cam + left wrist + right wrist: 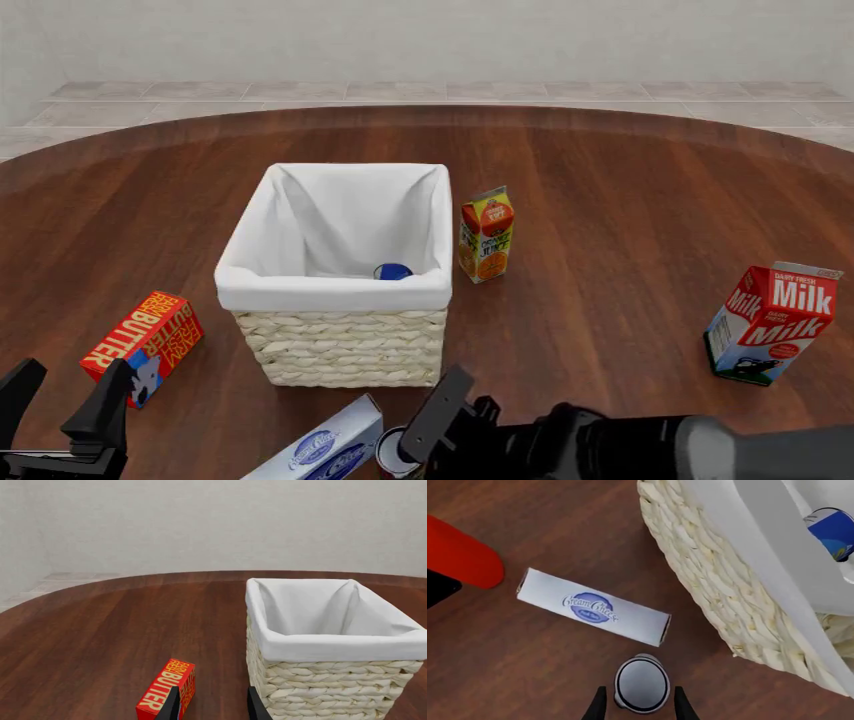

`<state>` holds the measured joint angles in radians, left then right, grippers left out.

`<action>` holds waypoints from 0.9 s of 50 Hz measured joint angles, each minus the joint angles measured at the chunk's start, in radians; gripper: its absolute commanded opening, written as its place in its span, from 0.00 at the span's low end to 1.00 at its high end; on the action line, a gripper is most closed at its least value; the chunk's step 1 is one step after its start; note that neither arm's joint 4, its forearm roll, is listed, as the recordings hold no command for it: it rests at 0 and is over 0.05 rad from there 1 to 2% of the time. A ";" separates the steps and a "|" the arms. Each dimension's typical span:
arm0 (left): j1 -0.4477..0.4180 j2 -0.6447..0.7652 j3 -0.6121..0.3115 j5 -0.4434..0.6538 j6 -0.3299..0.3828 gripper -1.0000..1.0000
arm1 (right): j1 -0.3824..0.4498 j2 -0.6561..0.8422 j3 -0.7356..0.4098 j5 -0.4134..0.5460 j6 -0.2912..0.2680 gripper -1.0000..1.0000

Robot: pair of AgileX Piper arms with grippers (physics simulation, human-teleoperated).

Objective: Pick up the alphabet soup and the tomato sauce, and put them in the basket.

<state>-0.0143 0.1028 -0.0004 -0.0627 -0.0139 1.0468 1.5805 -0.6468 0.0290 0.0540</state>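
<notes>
With the alphabet soup (392, 271) already lying in the basket (340, 345), the right gripper (639, 706) hangs spread-open over the tomato sauce (640, 684) near the table's (627, 200) near edge, and should drop squarely before closing, clear of the cream cheese box (594, 607).

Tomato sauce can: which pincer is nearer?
Right. The right pincer straddles the tomato sauce can, fingers either side. The left pincer hangs apart, by the butter box.

My two arms were dark, near-black machines: the right arm (641, 445) showed bulky rounded housings ending in a flat angular plate, while the left gripper (60, 405) carried slim, flat, tapering black fingers (169, 705).
</notes>
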 measured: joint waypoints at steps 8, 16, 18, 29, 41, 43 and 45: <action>0.000 0.000 0.000 0.000 0.000 1.00 | 0.001 0.010 0.001 -0.009 0.003 1.00; 0.000 0.000 0.000 0.000 0.000 1.00 | 0.002 0.016 0.002 -0.015 0.004 0.00; 0.000 0.000 0.000 0.000 0.000 1.00 | 0.002 0.016 0.002 -0.016 0.000 0.00; 0.000 0.000 0.000 0.000 0.000 1.00 | 0.003 0.014 0.003 -0.015 -0.012 0.00; 0.000 0.000 0.000 0.000 0.000 1.00 | 0.005 -0.006 0.010 -0.006 -0.018 0.00; 0.000 0.000 0.000 0.000 0.000 1.00 | 0.006 -0.012 0.011 -0.002 -0.019 0.00; 0.000 0.000 0.000 0.000 0.000 1.00 | 0.007 -0.019 0.012 0.002 -0.020 0.00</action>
<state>-0.0143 0.1028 -0.0004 -0.0627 -0.0139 1.0533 1.5614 -0.6349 0.0311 0.0341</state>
